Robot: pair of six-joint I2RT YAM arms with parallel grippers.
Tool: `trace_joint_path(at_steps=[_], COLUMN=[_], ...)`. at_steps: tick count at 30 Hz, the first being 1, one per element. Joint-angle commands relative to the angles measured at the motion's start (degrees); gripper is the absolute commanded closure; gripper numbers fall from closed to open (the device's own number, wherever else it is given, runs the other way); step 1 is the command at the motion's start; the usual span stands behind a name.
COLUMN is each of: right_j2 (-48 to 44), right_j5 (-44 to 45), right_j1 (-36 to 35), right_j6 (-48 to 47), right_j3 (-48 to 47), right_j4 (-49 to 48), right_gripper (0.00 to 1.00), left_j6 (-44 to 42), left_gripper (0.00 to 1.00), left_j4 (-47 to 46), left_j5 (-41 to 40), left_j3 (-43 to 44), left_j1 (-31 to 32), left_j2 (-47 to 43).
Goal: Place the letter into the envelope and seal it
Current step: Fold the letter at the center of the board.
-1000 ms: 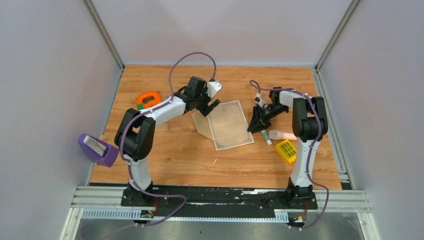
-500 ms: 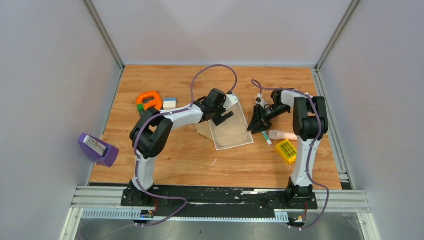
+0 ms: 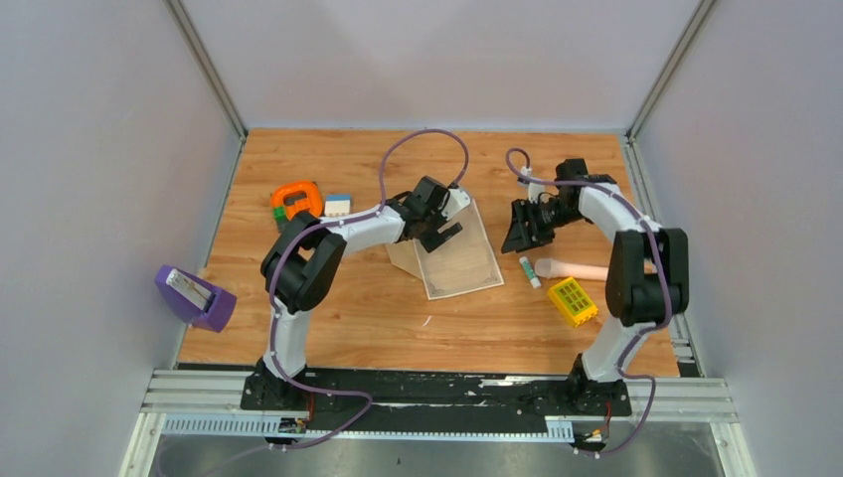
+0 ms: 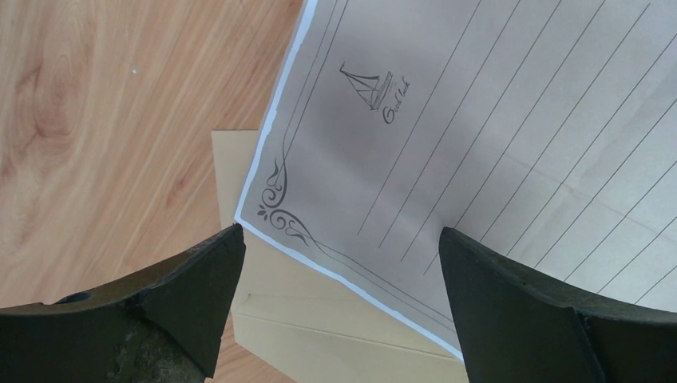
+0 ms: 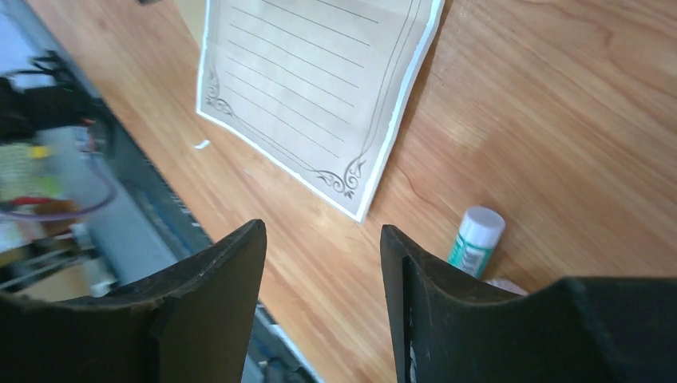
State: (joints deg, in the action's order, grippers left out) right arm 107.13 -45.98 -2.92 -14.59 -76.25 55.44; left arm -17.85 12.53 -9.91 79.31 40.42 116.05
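Note:
The letter (image 3: 462,258), a pale lined sheet with a dark ornate border, lies flat in the middle of the table. It partly covers the tan envelope (image 3: 402,255), which sticks out under its left side. My left gripper (image 3: 442,231) hovers open over the letter's far left part. In the left wrist view the left gripper (image 4: 342,233) straddles the letter (image 4: 479,136) corner and the envelope (image 4: 319,319) below it, holding nothing. My right gripper (image 3: 518,237) stands open just right of the letter, apart from it. In the right wrist view the right gripper (image 5: 322,227) is empty, with the letter (image 5: 311,80) ahead.
A glue stick (image 3: 529,270) (image 5: 477,239), a pink cylinder (image 3: 577,268) and a yellow box (image 3: 572,301) lie right of the letter. An orange object (image 3: 296,197) and a small blue-white block (image 3: 338,205) sit at the far left. A purple holder (image 3: 194,296) hangs off the table's left edge.
My left gripper has come down and a little right, over the letter's far left part. My right gripper has opened wider and drawn back from the letter's right edge.

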Motion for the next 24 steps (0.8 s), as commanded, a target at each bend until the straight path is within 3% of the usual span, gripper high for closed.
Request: trace_joint_path(at_steps=[1, 9, 15, 19, 24], right_j2=[-12.7, -29.68, -46.33, -48.9, -50.84], right_j5=[10.82, 15.56, 15.36, 13.62, 11.4], right_j1=[-2.79, -7.62, -10.9, -11.55, -13.14], right_j6=[-9.1, -19.26, -36.42, -40.1, -53.58], right_j3=[10.53, 30.31, 47.05, 48.21, 53.52], right_j4=[-14.17, -32.59, -49.67, -48.85, -49.16], right_gripper=[0.43, 0.4, 0.32, 0.3, 0.29], left_j6=[3.06, 4.05, 4.31, 4.19, 3.87], left_gripper=[0.0, 0.0, 0.0, 0.0, 0.0], left_j4=[2.45, 4.17, 5.01, 5.89, 7.23], left_j5=[2.53, 8.49, 11.76, 11.76, 12.34], left_j3=[1.87, 1.95, 2.3, 3.27, 4.83], left_j1=[0.14, 0.09, 0.09, 0.07, 0.08], left_j2=[0.82, 1.32, 1.56, 2.55, 3.59])
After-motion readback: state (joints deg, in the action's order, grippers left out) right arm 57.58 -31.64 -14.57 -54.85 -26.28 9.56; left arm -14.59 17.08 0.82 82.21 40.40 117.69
